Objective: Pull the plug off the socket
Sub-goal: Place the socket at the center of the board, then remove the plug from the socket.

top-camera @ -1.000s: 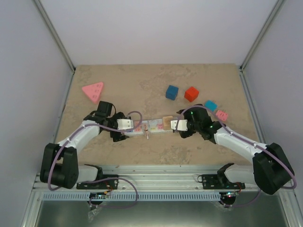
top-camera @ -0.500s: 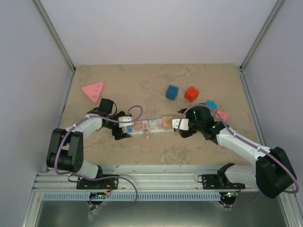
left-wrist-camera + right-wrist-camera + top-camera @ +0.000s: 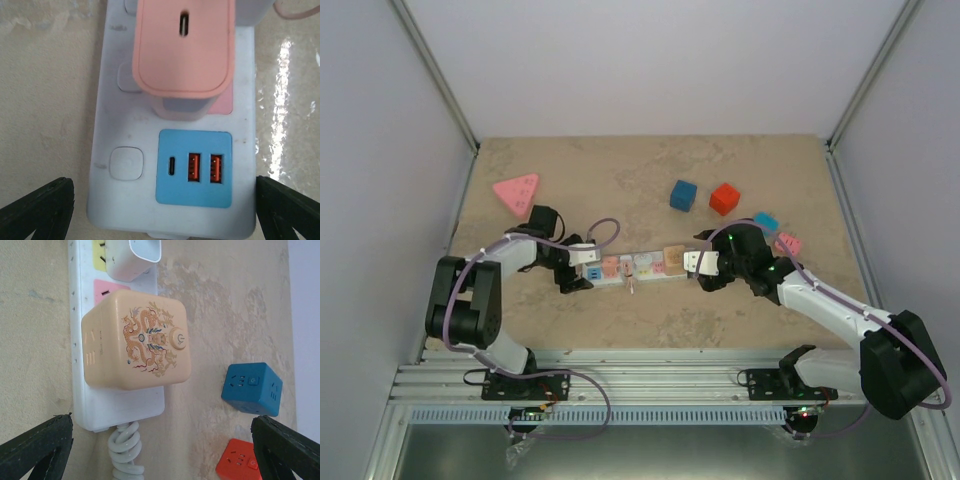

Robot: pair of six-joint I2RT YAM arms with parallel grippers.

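The left gripper [image 3: 160, 212] is seen spread wide, nothing held. The socket [image 3: 125, 100] has its blue end framed between the fingertips; contact cannot be told. The pink plug [image 3: 182, 45] is seated, its top cut off. The right gripper [image 3: 160, 450] is likewise spread and empty, at the coiled cord [image 3: 125, 455] end near the cream cube plug [image 3: 135, 340].

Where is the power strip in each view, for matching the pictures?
Top external: the strip lies mid-picture, running left to right.
Left wrist: its blue USB end fills the middle, with the pink plug above.
Right wrist: its cord end runs down the left, under the beige adapter.
Landmarks: the pink plug links top and left wrist; the beige adapter links top and right wrist.
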